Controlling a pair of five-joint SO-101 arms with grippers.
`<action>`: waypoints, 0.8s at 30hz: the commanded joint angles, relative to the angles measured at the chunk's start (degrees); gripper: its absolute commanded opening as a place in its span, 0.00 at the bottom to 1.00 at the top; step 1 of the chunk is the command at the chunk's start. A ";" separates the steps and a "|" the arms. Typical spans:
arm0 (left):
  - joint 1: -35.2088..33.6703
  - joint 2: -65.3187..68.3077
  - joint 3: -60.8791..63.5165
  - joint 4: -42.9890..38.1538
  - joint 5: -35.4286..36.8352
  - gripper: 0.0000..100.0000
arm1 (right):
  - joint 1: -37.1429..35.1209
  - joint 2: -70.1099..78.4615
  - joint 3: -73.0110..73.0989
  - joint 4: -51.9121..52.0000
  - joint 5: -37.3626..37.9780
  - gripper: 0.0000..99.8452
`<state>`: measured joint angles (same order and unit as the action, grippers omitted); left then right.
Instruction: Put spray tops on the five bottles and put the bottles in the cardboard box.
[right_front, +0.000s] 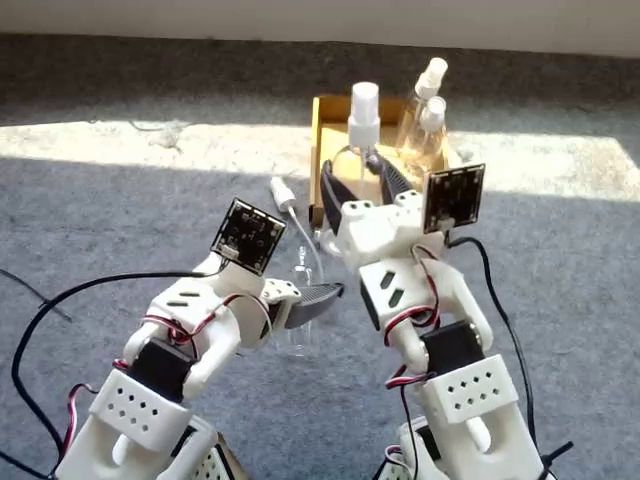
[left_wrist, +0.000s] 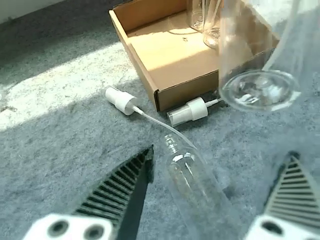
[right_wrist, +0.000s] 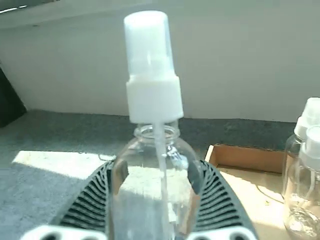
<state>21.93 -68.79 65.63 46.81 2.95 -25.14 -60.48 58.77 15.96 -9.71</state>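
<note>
My right gripper (right_wrist: 152, 220) is shut on a clear bottle (right_wrist: 155, 185), held upright above the near edge of the cardboard box (right_front: 325, 115). A white spray top (right_wrist: 152, 75) rests on its neck, tube down inside. In the high view this bottle (right_front: 362, 150) sits between the right gripper (right_front: 362, 185) fingers. My left gripper (left_wrist: 210, 200) is open low over the carpet, its jaws either side of a topless clear bottle (left_wrist: 192, 175) lying there. Two loose spray tops (left_wrist: 120, 100) (left_wrist: 187, 111) lie by the box (left_wrist: 170, 55). Two topped bottles (right_front: 425, 120) stand in the box.
Grey carpet covers the floor, with a sunlit band across the box area. The two arms stand close together; the held bottle's base (left_wrist: 260, 90) hangs just beyond the left gripper. Black cables trail at both outer sides. A white wall runs behind the box.
</note>
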 joint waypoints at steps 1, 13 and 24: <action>1.10 -0.75 -0.75 -1.14 0.44 0.37 | -2.07 -2.95 2.15 -1.01 0.88 0.00; -1.36 -0.57 -0.31 -2.73 0.44 0.37 | -5.05 -14.64 10.24 7.08 3.69 0.00; -1.71 -0.31 -0.31 -2.73 0.35 0.37 | -6.46 -24.31 10.68 15.78 3.69 0.00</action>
<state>21.41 -68.79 65.63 45.49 3.03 -30.95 -82.99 70.02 31.43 -6.55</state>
